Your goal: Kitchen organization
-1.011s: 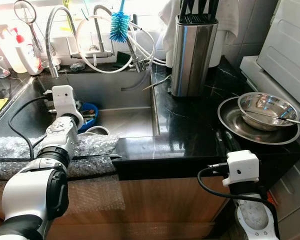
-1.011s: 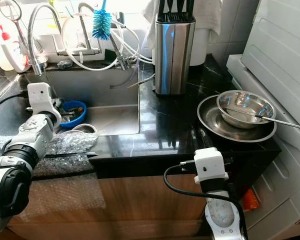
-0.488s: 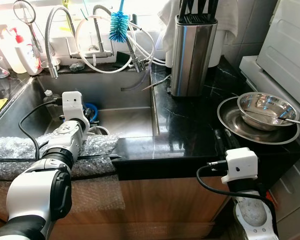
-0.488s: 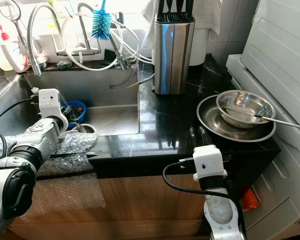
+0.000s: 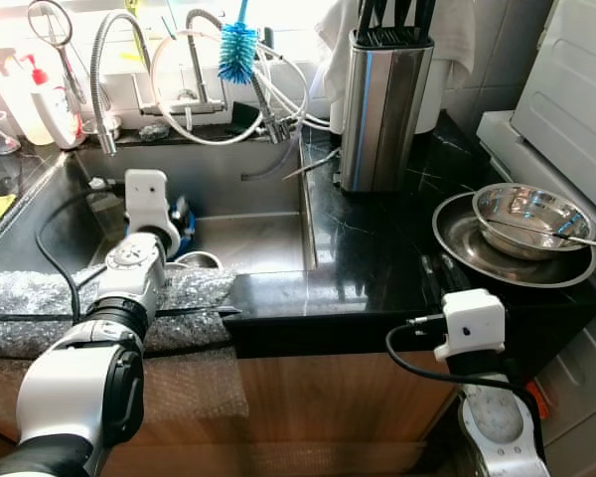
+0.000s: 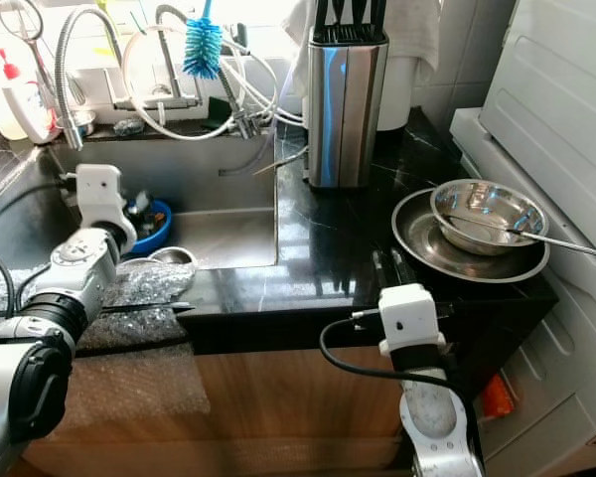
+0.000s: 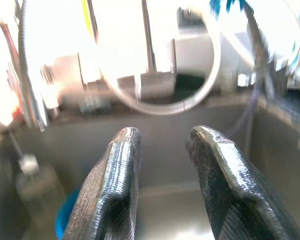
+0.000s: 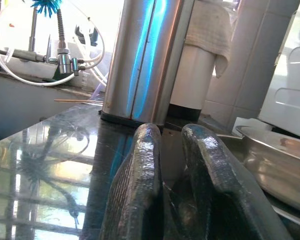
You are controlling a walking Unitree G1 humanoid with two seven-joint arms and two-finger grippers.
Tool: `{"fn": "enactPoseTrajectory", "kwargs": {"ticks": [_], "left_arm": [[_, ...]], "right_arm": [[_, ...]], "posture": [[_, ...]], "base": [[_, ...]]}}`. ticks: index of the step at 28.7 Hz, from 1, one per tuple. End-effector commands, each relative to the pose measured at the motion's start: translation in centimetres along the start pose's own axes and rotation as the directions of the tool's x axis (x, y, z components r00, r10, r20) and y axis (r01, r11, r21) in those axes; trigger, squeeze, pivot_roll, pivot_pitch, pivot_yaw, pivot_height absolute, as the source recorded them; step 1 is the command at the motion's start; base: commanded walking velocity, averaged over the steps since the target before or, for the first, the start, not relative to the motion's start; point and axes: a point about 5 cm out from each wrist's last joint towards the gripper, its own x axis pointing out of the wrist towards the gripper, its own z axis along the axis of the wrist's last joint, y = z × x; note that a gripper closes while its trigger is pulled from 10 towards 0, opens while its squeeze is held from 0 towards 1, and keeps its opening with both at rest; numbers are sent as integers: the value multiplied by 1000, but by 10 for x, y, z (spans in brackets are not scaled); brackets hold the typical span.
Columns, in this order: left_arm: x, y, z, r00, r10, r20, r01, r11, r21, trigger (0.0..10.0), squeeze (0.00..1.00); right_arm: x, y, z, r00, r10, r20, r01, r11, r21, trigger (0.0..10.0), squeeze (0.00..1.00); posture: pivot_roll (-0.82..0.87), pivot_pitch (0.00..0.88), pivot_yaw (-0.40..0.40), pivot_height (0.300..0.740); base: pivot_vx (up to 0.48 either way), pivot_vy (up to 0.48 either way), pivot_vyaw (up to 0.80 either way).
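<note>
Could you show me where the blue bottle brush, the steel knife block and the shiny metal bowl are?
blue bottle brush (image 5: 238, 52), left eye view, on its bristle head.
steel knife block (image 5: 380, 111), left eye view, on its front wall.
shiny metal bowl (image 5: 529, 215), left eye view, on its inner surface.

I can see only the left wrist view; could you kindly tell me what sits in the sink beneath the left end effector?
Observer: A blue bowl lies in the sink, partly hidden by the arm of the left end effector.
Operator: Thank you. Is anything beside it?
Observer: A small steel cup sits by the sink's front edge, next to the bubble wrap.
Operator: And where is the right end effector?
Observer: The right end effector is low at the black counter's front edge, pointing towards the knife block.
</note>
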Motion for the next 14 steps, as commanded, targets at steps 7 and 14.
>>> {"fn": "enactPoseTrajectory", "kwargs": {"ticks": [7,14], "left_arm": [[-35,25,-12,996,12,88,-13,1000,19,10000,0],[-65,36,-19,995,-2,95,-6,996,87,10000,0]], "right_arm": [[-1,3,0,1000,14,-2,-14,1000,3,10000,0],[1,2,1,1000,15,3,-15,1000,0,10000,0]], "posture": [[-83,0,42,740],[-85,0,43,740]], "base": [[0,0,0],[0,0,0]]}}
